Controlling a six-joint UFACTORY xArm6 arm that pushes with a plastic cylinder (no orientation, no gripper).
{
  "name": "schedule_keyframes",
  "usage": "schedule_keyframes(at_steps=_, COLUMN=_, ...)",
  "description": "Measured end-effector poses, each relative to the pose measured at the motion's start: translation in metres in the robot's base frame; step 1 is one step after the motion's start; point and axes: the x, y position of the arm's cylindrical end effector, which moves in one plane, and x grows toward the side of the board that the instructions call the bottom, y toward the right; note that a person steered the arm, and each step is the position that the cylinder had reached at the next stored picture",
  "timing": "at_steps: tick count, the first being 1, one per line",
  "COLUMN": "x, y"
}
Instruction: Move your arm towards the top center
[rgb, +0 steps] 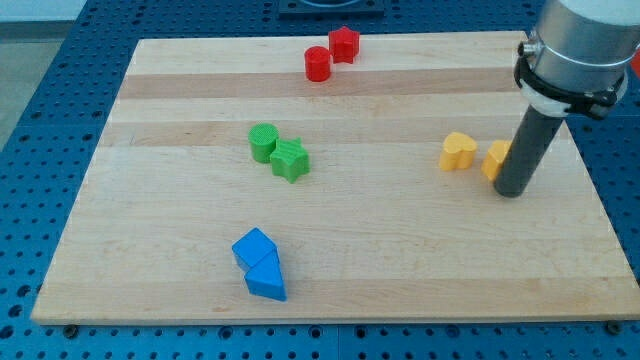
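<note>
My tip (510, 191) rests on the wooden board (400, 250) at the view's right. It touches or nearly touches a yellow block (496, 159), partly hidden behind the rod. A yellow heart-shaped block (458, 152) lies just to the left of that. Two red blocks sit at the top centre: a red cylinder (318, 64) and a red star-shaped block (344, 44), far up and left of my tip.
A green cylinder (264, 142) and a green star (290, 159) touch each other left of centre. A blue cube (253, 247) and a blue triangle (267, 280) lie together near the bottom. A blue perforated table (40, 150) surrounds the board.
</note>
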Motion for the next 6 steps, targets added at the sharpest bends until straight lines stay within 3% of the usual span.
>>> schedule_keyframes(at_steps=3, x=-0.007, y=0.000)
schedule_keyframes(at_steps=4, x=0.030, y=-0.008)
schedule_keyframes(at_steps=5, x=0.053, y=-0.060)
schedule_keyframes(at_steps=6, x=0.054, y=-0.070)
